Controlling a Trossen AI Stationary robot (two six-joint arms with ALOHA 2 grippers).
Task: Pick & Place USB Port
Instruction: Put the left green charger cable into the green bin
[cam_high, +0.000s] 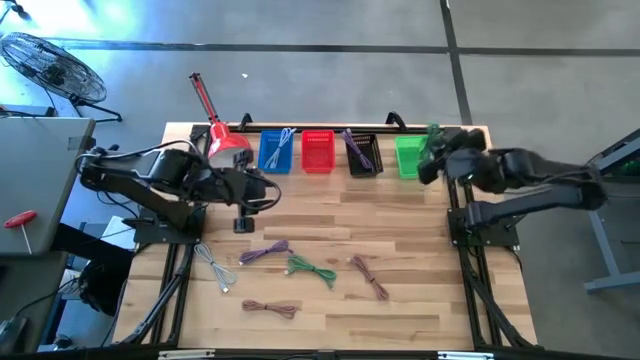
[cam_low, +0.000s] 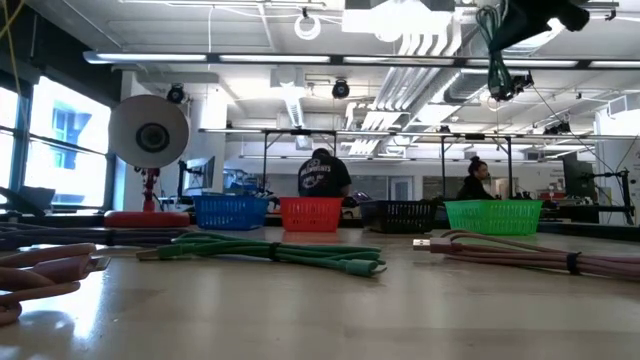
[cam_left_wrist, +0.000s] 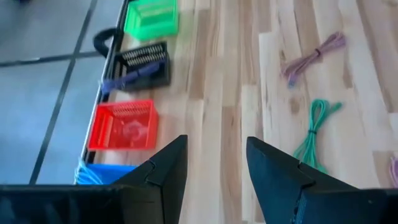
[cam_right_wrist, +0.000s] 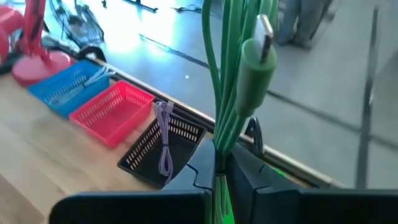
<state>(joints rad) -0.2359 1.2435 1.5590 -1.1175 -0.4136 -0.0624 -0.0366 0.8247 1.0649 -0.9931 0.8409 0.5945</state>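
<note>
Right gripper sat at upper right of the high view, over the green basket, fingers pinched on a green USB cable hanging from it. Left gripper was left of centre in the high view, just below the blue basket, fingers spread, holding nothing. Red basket and black basket sat between blue and green. Second green cable lay loose on the table, lower centre.

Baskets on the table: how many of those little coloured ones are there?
4, in a row along the table's far edge: blue basket, red basket, black basket, green basket. The right gripper overlaps the green one, so nothing more seems hidden.
</note>
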